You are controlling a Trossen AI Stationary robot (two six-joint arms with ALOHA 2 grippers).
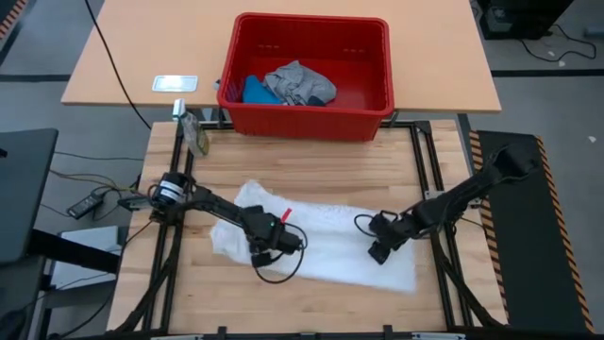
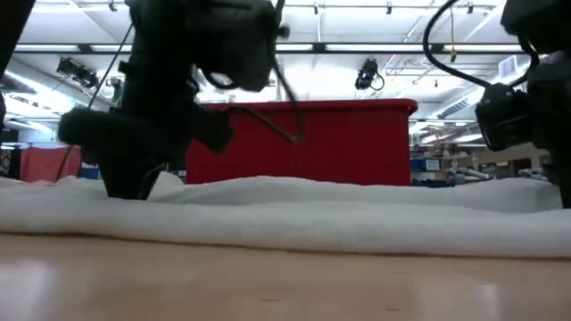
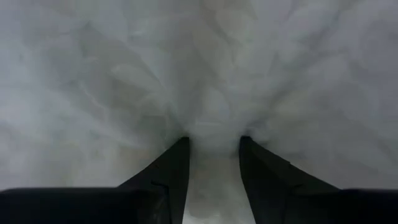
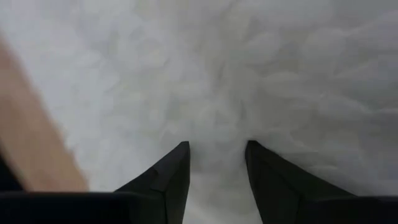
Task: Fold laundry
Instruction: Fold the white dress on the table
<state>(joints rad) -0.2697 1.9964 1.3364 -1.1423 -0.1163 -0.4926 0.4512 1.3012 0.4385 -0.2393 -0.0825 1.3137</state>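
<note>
Beneath both pincers lies the white garment (image 1: 321,236), spread on the tabletop (image 1: 311,165), long axis running from left pincer (image 1: 267,247) to right pincer (image 1: 380,251). Each stands narrowly parted, pressing cloth.

Basket (image 1: 307,113) behind garment (image 1: 330,236) on table (image 1: 302,161)

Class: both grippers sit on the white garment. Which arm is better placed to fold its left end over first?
Probably the left. The left gripper presses into the white lacy garment near that end; the right gripper sits toward the opposite end.
</note>
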